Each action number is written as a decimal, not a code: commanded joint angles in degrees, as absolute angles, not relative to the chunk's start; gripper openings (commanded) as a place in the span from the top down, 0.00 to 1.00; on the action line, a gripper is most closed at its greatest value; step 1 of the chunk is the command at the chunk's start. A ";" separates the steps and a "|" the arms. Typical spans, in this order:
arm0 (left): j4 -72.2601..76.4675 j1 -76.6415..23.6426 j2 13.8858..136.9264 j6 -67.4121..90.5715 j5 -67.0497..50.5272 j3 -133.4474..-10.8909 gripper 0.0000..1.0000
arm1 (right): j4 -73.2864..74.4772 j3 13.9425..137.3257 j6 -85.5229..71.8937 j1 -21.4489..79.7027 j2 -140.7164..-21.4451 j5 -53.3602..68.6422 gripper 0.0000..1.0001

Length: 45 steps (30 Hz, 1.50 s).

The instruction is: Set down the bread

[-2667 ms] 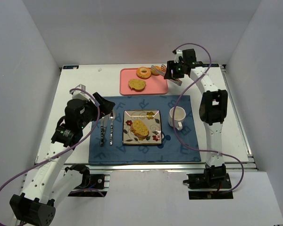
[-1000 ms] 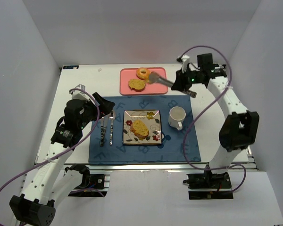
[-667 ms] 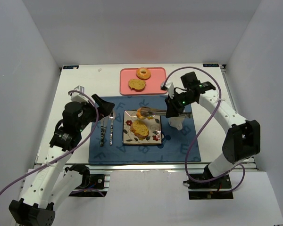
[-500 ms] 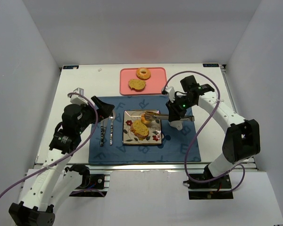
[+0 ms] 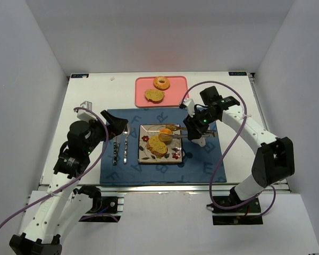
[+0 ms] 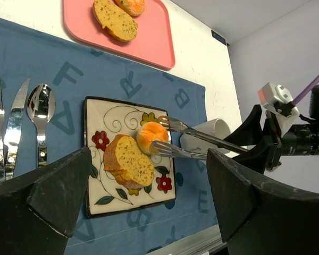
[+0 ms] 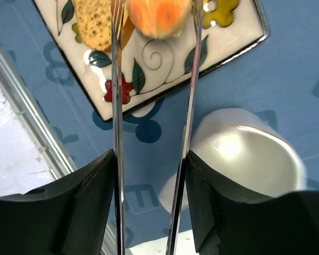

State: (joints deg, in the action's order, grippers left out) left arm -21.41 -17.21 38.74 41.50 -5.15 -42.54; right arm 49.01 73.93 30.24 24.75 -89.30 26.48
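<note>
My right gripper (image 5: pixel 195 129) is shut on metal tongs (image 5: pixel 178 130). The tongs pinch a round golden bread roll (image 5: pixel 165 131) at the upper middle of the flowered square plate (image 5: pixel 175 154), right next to a bread slice (image 5: pixel 157 145) lying on it. The right wrist view shows the roll (image 7: pixel 158 13) between the tong arms (image 7: pixel 117 106), above the plate (image 7: pixel 149 69). The left wrist view shows the roll (image 6: pixel 150 135), the slice (image 6: pixel 127 162) and the tongs (image 6: pixel 202 141). My left gripper (image 5: pixel 114 125) is open and empty, above the placemat's left side.
A pink tray (image 5: pixel 181 99) at the back holds a bagel (image 5: pixel 161 82) and a bread slice (image 5: pixel 154 95). A white cup (image 7: pixel 244 154) stands right of the plate, under the right gripper. A fork, knife (image 6: pixel 13 127) and spoon (image 6: pixel 40 106) lie left of the plate on the blue placemat (image 5: pixel 202 164).
My right arm swung from the pink tray to the plate with the roll in the tongs, then lowered it toward the plate. The left arm drew back slightly.
</note>
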 commanded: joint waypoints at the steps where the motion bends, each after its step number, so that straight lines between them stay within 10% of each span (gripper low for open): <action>1: -21.18 -17.14 37.97 41.92 -5.10 -41.75 0.02 | 45.88 76.11 28.74 24.52 -85.43 25.66 0.42; 15: -21.27 -17.23 37.79 41.57 -5.10 -41.92 0.02 | 42.37 80.77 20.93 21.89 -84.99 28.55 0.45; 25: -19.16 -17.14 39.11 41.22 -5.98 -41.75 0.02 | 33.41 85.08 5.19 -6.23 -92.98 24.89 0.70; 37: -17.84 -17.14 40.69 40.78 -6.77 -41.13 0.02 | 19.34 71.72 11.16 -12.83 -100.63 8.44 0.60; 41: -17.75 -17.14 40.96 40.87 -6.85 -40.96 0.02 | 20.73 70.75 13.44 -12.74 -103.96 6.25 0.34; 45: -17.32 -17.23 40.96 40.96 -6.68 -40.61 0.02 | 24.34 70.84 15.56 -12.92 -106.43 5.71 0.28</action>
State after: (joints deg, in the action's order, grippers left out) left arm -18.59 -17.21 41.06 41.39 -6.04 -41.36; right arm 23.57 70.98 12.91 -12.69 -105.71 7.22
